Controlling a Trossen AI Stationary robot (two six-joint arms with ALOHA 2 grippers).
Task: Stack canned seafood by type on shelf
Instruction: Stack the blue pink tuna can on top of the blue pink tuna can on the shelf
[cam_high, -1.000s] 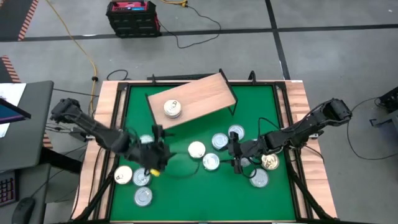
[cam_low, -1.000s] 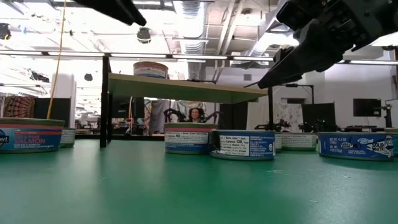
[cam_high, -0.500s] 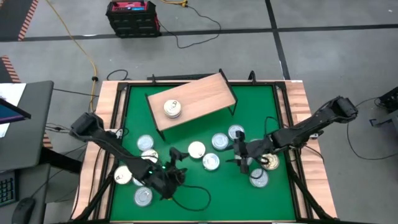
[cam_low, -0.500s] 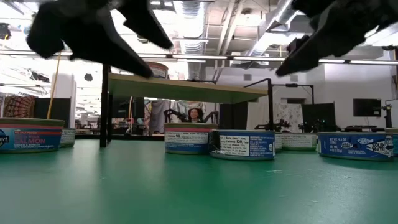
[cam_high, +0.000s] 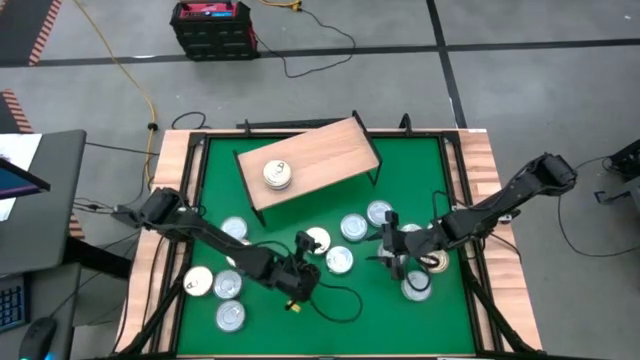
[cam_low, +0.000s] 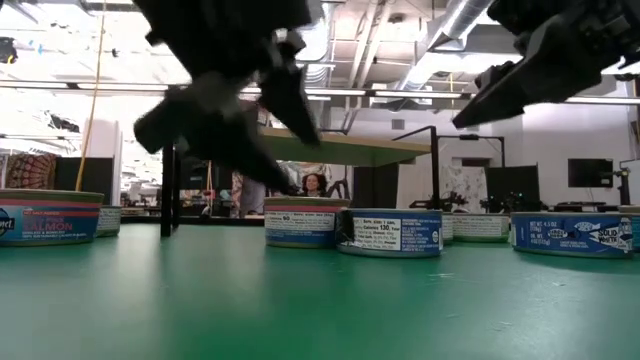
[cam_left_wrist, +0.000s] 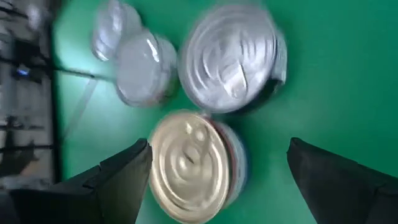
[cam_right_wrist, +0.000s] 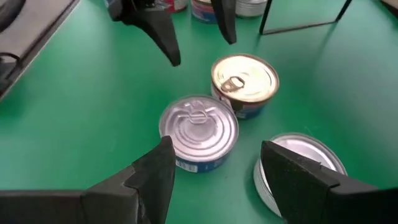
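- High view: flat round silver- and gold-lidded seafood tins (cam_high: 340, 259) scattered on green desk (cam_high: 330, 325); one pair stacked on light-wood shelf (cam_high: 330, 150).
- Left gripper (cam_high: 301, 285) wide open, low over desk centre.
- Right gripper (cam_high: 398, 262) parted, empty, above right-hand tins.

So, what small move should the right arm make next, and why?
Probably ease the right gripper forward and down over the silver-lidded can: its jaws stand open, the can lies just ahead of them, and nothing is held yet.
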